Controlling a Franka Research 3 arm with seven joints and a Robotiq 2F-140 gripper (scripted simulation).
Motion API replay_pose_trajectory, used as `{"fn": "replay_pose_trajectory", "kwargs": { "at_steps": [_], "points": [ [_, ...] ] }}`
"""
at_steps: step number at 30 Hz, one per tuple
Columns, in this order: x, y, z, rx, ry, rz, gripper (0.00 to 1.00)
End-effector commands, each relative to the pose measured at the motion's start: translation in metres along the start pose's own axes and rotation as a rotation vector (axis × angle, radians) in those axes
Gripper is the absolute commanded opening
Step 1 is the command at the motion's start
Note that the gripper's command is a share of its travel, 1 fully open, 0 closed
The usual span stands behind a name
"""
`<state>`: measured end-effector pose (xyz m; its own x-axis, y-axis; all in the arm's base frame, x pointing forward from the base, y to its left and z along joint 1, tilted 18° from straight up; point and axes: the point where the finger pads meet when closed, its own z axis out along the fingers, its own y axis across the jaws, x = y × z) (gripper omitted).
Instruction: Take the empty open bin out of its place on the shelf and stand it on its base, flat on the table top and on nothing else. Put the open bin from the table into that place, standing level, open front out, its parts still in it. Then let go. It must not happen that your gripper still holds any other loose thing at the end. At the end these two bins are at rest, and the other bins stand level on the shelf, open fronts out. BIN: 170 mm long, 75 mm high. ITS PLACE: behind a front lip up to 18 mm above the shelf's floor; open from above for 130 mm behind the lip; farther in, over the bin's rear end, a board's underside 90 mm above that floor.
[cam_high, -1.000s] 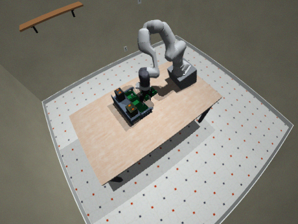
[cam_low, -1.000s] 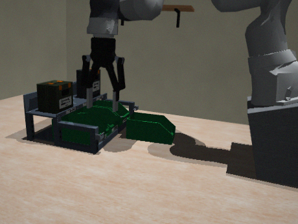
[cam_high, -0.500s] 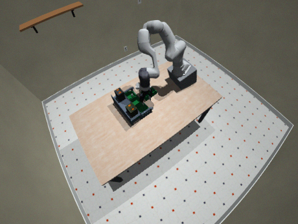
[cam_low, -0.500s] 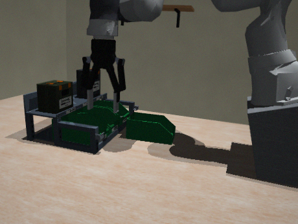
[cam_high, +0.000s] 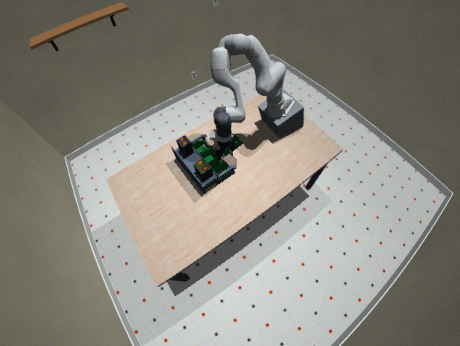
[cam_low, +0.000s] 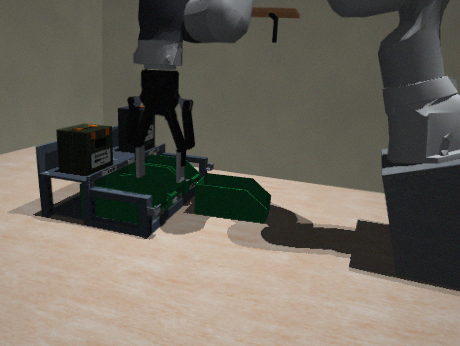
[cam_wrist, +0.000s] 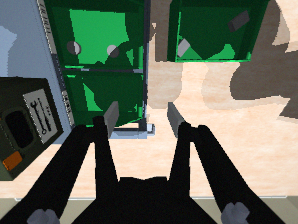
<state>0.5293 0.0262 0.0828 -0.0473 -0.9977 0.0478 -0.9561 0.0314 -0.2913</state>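
Worktop and shelf, as seen from the room. The shelf (cam_high: 188, 165) (cam_low: 120, 194) (cam_wrist: 20, 47) stands on the pale worktop (cam_high: 225, 215) (cam_low: 200, 290), nearer its far long edge than its near one and well in from the left corner. Two dark boxes with orange details stand on its raised rear board: the nearer box (cam_high: 203, 170) (cam_low: 84, 150) (cam_wrist: 30, 125) lies toward the near long edge, the farther box (cam_high: 184, 145) toward the far long edge. The pedestal (cam_high: 285, 128) (cam_low: 425, 225) carries the arm (cam_high: 236, 44) (cam_low: 412, 65) at the right-hand short edge.

The loaded open bin (cam_high: 238, 143) (cam_low: 232, 197) (cam_wrist: 217, 32) rests upright on the worktop, just in front of the shelf and on the side facing that short edge. Two grey parts show inside. Within the shelf, one green bin (cam_wrist: 97, 20) holds two round parts; beside it, toward the near long edge, lies an open bin (cam_wrist: 107, 92) whose visible interior is bare green.

The gripper (cam_high: 226, 150) (cam_low: 160, 167) (cam_wrist: 143, 108) points downward above the shelf's front, its fingers a little over half open and holding nothing. In the wrist view one finger overlaps the bare bin and the other appears against the worktop beyond the front lip; their exact height cannot be told.

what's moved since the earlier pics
The gripper has moved down a little toward the shelf, fingers apart. Nothing was gripped or let go. The shelf and the green bin on the table look unchanged.
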Motion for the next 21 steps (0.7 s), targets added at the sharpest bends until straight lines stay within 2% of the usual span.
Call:
{"fn": "replay_pose_trajectory", "kwargs": {
  "at_steps": [1, 21],
  "points": [
    [-0.002, -0.004, 0.006, 0.011, -0.005, 0.012, 0.57],
    [-0.001, -0.005, 0.040, 0.011, -0.005, 0.012, 0.57]
  ]
}}
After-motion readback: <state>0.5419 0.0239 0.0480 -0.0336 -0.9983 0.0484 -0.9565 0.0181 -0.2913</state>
